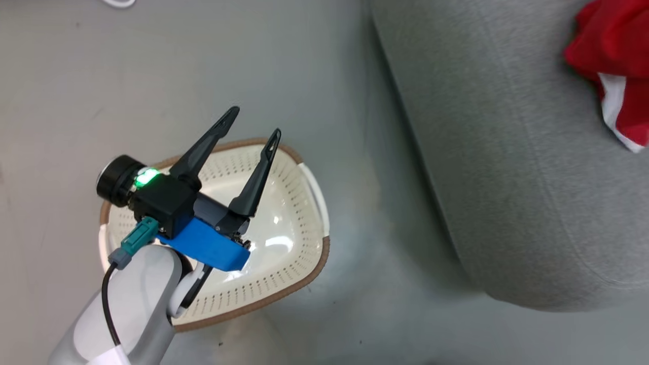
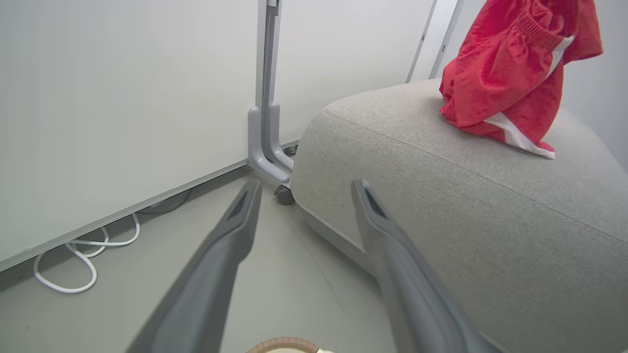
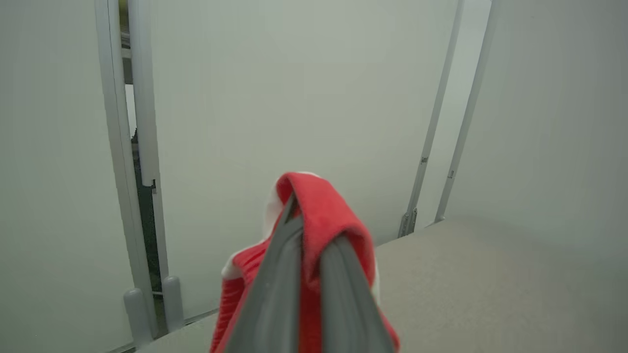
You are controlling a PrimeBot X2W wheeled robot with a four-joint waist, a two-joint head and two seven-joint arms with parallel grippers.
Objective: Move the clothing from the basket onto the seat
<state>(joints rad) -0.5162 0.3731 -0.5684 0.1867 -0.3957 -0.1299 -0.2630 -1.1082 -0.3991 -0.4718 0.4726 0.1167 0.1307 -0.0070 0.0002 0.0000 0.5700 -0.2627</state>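
One basket. One seat. One bundle of red clothing; whether it is one garment or two cannot be told. Two claws, a left claw and a right claw, two fingers each. One white cable on the floor. One caster.

- The basket stands on the floor, left of the seat, near but apart.
- My left jaws hang over the basket.
- The clothing hangs from my right jaws, over the seat's top.
- Partition panels stand behind the seat; a cable lies at their foot.
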